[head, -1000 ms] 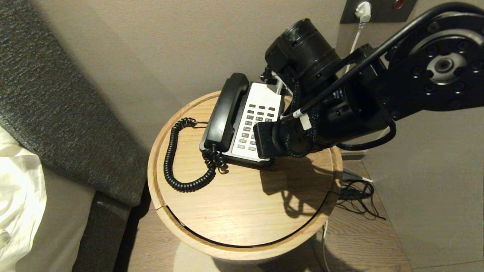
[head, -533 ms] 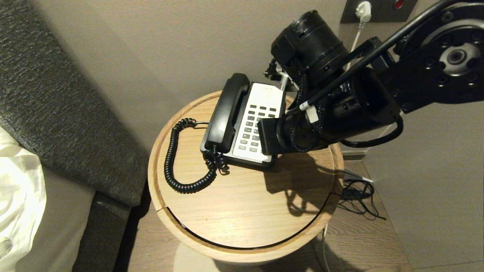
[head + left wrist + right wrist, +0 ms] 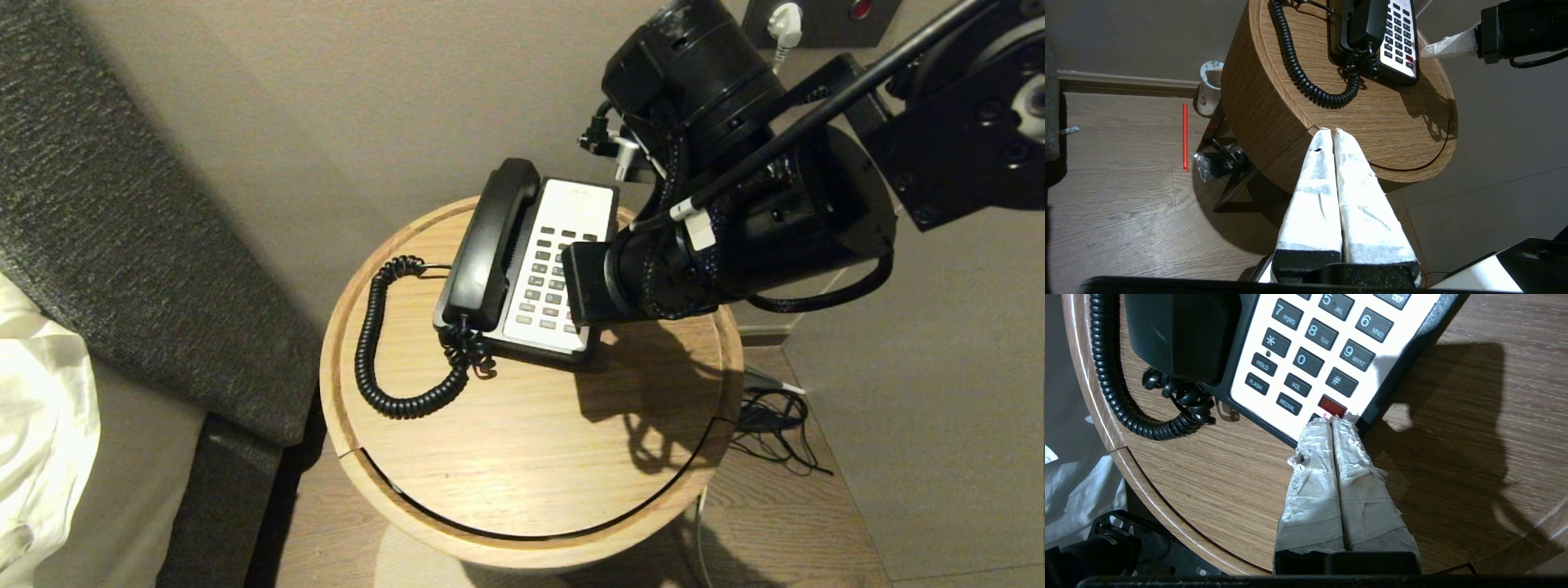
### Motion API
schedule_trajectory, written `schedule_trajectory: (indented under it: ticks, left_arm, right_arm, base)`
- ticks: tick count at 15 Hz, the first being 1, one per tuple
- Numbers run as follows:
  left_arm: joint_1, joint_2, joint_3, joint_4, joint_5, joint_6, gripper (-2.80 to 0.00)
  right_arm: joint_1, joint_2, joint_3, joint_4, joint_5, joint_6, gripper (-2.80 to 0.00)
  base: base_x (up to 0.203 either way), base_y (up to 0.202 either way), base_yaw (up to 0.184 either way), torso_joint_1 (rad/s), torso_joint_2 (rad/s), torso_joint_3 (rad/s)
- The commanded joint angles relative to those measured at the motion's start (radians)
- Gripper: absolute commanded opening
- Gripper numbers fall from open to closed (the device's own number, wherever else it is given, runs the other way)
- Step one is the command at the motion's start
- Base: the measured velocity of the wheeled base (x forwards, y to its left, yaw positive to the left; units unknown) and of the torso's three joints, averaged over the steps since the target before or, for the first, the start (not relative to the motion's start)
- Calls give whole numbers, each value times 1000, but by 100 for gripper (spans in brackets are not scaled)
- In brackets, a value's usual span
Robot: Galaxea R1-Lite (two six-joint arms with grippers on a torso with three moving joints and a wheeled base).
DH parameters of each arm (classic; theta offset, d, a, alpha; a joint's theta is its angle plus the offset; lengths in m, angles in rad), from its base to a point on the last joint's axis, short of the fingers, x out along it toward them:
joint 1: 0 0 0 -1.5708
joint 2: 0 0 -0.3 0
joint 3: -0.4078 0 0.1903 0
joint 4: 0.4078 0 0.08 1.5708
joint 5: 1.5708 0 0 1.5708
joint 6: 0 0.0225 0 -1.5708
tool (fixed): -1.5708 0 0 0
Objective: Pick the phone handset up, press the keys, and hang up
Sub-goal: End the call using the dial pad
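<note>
Right wrist view reads the keypad (image 3: pixel 1327 343) most clearly: digits 5 JKL, 6 MNO, 7 PQRS, 8 TUV, 9 WXYZ, with *, 0 and # in the row beneath, then small keys marked HOLD, FLASH, VOL and REDIAL, and an unlettered red key (image 3: pixel 1332 405) at the near corner of the white faceplate. The right gripper (image 3: pixel 1332 421) has its two tape-wrapped fingers pressed together with nothing between them, their tips over the faceplate's near edge just beside that red key; whether they touch the plate cannot be told. The phone handset (image 3: pixel 488 243) lies seated in its cradle along the left side of the phone base (image 3: pixel 571 347), apart from those tips with the columns of keys between. Its coiled cord (image 3: pixel 371 343) loops out over the round wooden table (image 3: pixel 522 457). From the left wrist camera, the left gripper (image 3: pixel 1329 130) is likewise clenched and empty, hanging by the table's near rim, well apart from the handset (image 3: pixel 1365 22). On the floor beside the table stand a paper cup (image 3: pixel 1209 87), its print unreadable, and a red straw (image 3: pixel 1185 136).
</note>
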Motion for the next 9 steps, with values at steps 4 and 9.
schedule_trajectory:
  ticks: [4, 9]
  left_arm:
    - [0, 0, 10, -1, -5, -3, -280]
    - [0, -9, 14, 1, -7, -3, -280]
  right_arm:
    - [0, 17, 2, -1, -1, 4, -280]
    - [-1, 32, 4, -4, -1, 4, -280]
  base:
    - [0, 0, 0, 0, 0, 0]
    - [0, 0, 0, 0, 0, 0]
